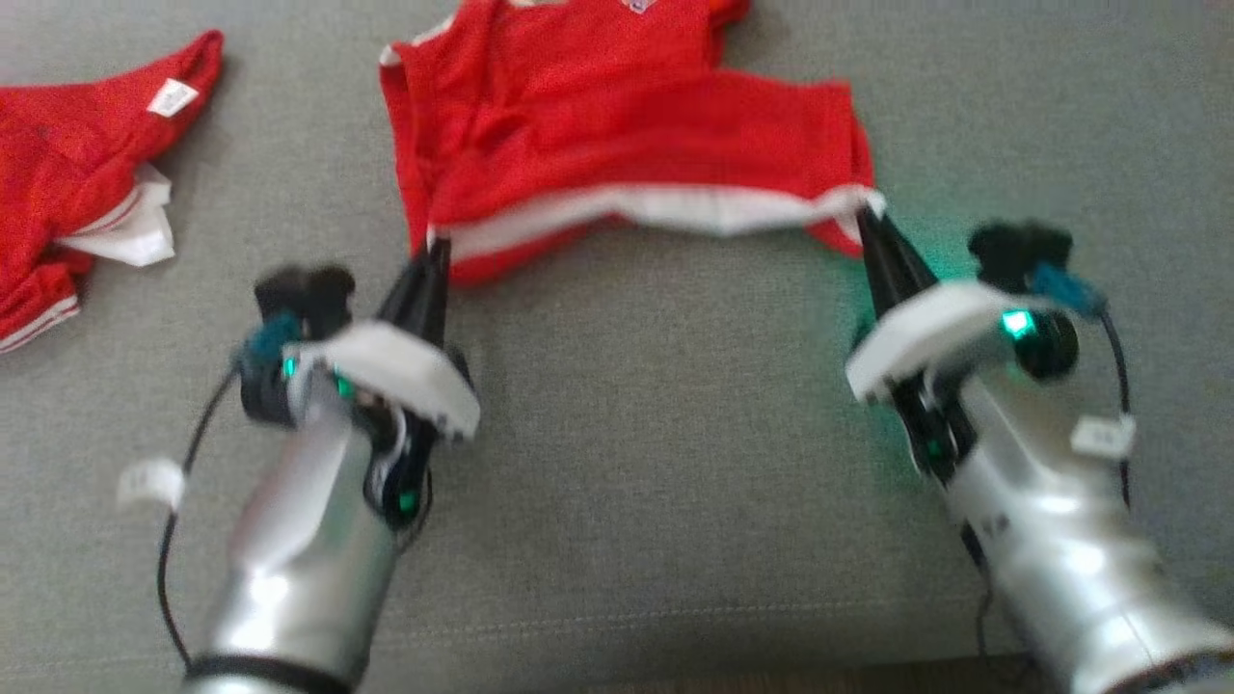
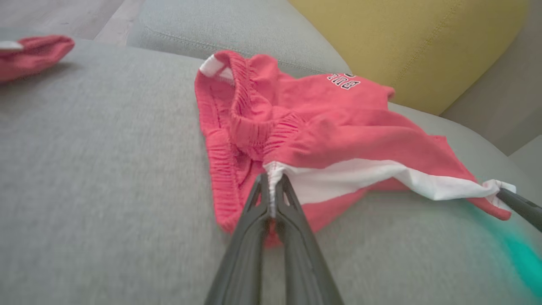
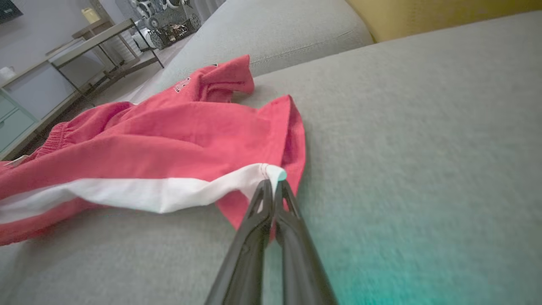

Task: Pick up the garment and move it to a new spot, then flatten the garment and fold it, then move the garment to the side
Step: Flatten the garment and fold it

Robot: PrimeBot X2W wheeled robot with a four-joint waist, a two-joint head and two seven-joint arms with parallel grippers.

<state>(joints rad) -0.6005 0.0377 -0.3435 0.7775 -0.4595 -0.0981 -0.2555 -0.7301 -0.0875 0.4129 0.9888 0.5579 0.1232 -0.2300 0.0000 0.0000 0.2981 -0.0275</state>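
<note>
While the red fabric garment (image 1: pixel 627 135) with a white stripe lies on the grey upholstered cushion (image 1: pixel 675 482), left gripper (image 1: pixel 436 253) and right gripper (image 1: pixel 868 220) each pinch a near-edge corner closed.

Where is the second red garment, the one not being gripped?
In the head view the spare garment lies crumpled on the grey cushion at the far left, apart from the held shorts.
</note>
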